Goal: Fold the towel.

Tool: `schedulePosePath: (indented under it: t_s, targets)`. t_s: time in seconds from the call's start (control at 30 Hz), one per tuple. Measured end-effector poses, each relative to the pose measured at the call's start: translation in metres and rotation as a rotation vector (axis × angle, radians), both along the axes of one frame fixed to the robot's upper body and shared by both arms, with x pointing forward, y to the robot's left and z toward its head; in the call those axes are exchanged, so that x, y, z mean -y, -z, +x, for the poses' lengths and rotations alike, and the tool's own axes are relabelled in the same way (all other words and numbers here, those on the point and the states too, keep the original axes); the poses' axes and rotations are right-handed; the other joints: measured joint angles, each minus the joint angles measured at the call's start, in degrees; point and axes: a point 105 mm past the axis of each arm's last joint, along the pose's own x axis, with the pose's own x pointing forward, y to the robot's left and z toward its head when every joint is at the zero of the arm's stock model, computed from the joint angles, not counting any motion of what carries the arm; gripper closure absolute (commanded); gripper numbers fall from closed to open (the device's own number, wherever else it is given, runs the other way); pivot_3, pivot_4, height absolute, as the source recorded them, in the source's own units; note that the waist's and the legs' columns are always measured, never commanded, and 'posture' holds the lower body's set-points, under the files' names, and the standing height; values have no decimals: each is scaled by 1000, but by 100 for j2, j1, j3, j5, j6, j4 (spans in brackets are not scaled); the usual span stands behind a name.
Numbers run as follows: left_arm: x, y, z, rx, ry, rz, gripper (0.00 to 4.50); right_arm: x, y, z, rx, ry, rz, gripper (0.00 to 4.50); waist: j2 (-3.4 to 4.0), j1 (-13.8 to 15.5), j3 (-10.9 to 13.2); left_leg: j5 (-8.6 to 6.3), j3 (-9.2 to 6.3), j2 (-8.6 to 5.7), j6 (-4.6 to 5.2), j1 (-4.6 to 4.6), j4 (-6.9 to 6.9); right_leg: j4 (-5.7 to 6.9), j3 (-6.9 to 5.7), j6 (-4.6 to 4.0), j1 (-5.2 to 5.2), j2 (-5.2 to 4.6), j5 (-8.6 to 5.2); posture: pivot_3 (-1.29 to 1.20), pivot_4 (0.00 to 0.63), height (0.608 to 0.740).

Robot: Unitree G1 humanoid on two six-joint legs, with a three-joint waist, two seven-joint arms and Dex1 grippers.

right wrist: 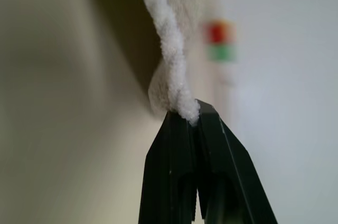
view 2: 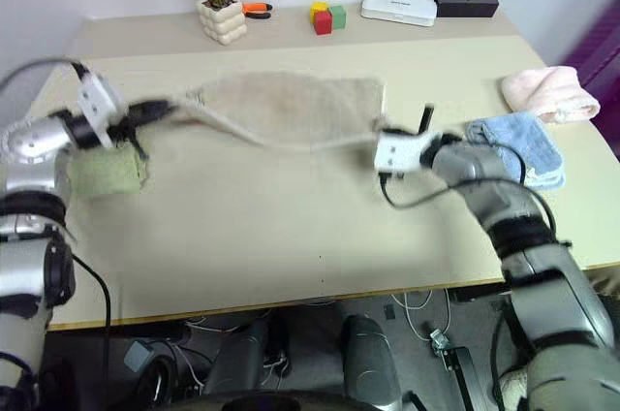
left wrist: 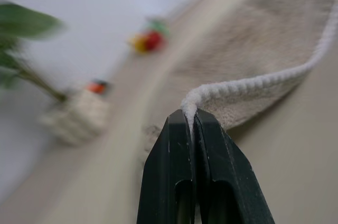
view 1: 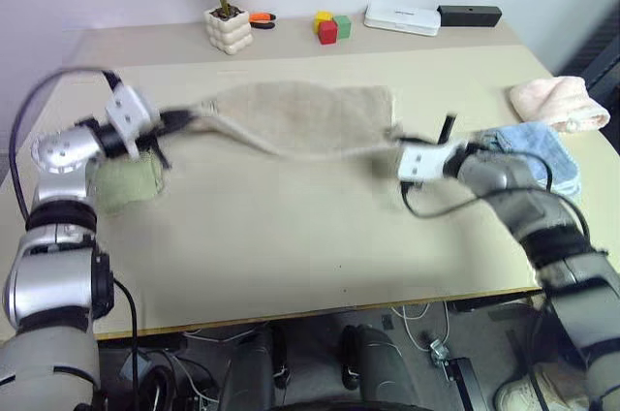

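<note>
Left eye view gives you the towel (view 1: pixel 310 118) stretched across the bench (view 1: pixel 291 246) at mid-frame, left gripper (view 1: pixel 184 120) and right gripper (view 1: pixel 395 142) each with fingers pinched tight on its white edging at opposite ends.

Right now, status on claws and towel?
Both claws, left and right, shut on towel edge. Towel lifted, sagging between. Green cloth under left arm.
</note>
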Motion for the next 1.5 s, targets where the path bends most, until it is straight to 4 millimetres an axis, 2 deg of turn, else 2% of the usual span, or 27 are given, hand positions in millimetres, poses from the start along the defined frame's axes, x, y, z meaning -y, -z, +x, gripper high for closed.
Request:
schedulePosePath:
  t_s: [0.07, 0.1, 0.2, 0.33, 0.47, 0.67, 0.73, 0.83, 0.93, 1.03, 1.13, 1.17, 1.23, 1.43, 1.5]
  targets:
    - [-3, 21, -13, -69, 42, 29, 4500, 11, 8, -11, -59, -1, -59, 4466, -6, 3, 4, 0, -2, 2, 0, -1, 12, 9, 0, -1, 0, -1, 0, 0, 150, 740]
    - [-3, 24, -19, -79, 71, 49, 4500, 15, 5, -14, -66, 0, -70, 4466, -8, 14, 4, -1, -6, 3, 1, -1, 13, 10, 0, -2, 1, -1, 0, 0, 150, 740]
    - [-2, 16, -28, -55, 137, 105, 4500, 27, -8, -22, -67, -5, -99, 4466, -10, 63, 1, -2, -15, 3, 2, 3, 17, 15, -1, -6, 7, -6, 0, 0, 150, 740]
    - [-9, 32, -45, -134, 176, 144, 4500, 53, 4, -43, -182, -3, -199, 4466, -9, 71, 0, -7, -11, 3, 10, 12, 16, 18, -1, -6, 11, -9, 0, 0, 150, 740]
    - [-5, 40, -54, -195, 226, 152, 4500, 53, 16, -59, -299, -29, -219, 4466, -10, 60, 1, -6, -13, 3, 8, 12, 20, 35, 0, -6, 6, -9, -1, 0, 150, 740]
    - [-10, 51, -77, -316, 271, 164, 4500, 51, 20, -101, -572, 28, -173, 4466, -9, 101, -1, -8, -30, 6, 12, 16, 21, 35, 3, -7, 8, -13, -1, 0, 150, 740]
    - [-9, 55, -81, -344, 274, 151, 4500, 48, 17, -108, -623, 57, -140, 4466, -11, 148, -2, -24, -33, 9, 36, 17, 24, 35, 3, -10, 6, -13, -1, 0, 150, 740]
    - [-6, 54, -82, -341, 278, 148, 4500, 43, 14, -109, -626, 82, -93, 4466, -18, 195, -6, -31, -40, 12, 46, 16, 29, 35, 1, -25, 5, -13, -9, 0, 150, 740]
    - [-3, 50, -81, -325, 276, 145, 4500, 48, 23, -110, -624, 111, -109, 4466, -19, 236, -7, -36, -37, 12, 53, 12, 40, 35, 1, -31, 6, -20, -13, 0, 150, 740]
    - [-2, 49, -80, -317, 273, 142, 4500, 47, 24, -108, -601, 116, -102, 4466, -19, 188, -7, -39, -34, 13, 56, -3, 70, 45, -1, -21, 3, -17, -8, 0, 150, 740]
    - [0, 48, -79, -309, 274, 142, 4500, 48, 24, -107, -592, 126, -103, 3696, -20, 187, -7, -43, -34, 13, 62, -6, 83, 47, -1, -17, 5, -17, -5, 0, 150, 740]
    - [0, 47, -79, -306, 275, 143, 4500, 49, 23, -106, -586, 133, -99, 3146, -20, 196, -8, -45, -35, 13, 64, -6, 86, 47, -1, -20, 6, -17, -7, 0, 150, 740]
    - [0, 47, -79, -311, 274, 139, 4500, 50, 20, -104, -563, 140, -102, 2325, -21, 208, -8, -46, -36, 13, 66, -6, 88, 46, -1, -27, 7, -17, -12, 0, 150, 740]
    - [0, 48, -79, -320, 271, 131, 4500, 47, 19, -102, -550, 133, -68, 2325, -26, 185, -11, -47, -36, 13, 67, -7, 88, 46, -1, -27, 8, -17, -12, 0, 150, 740]
    - [1, 48, -79, -320, 272, 129, 4500, 47, 20, -101, -548, 124, -67, 2847, -27, 179, -12, -47, -36, 13, 67, -6, 88, 46, -1, -26, 8, -17, -11, 0, 150, 740]
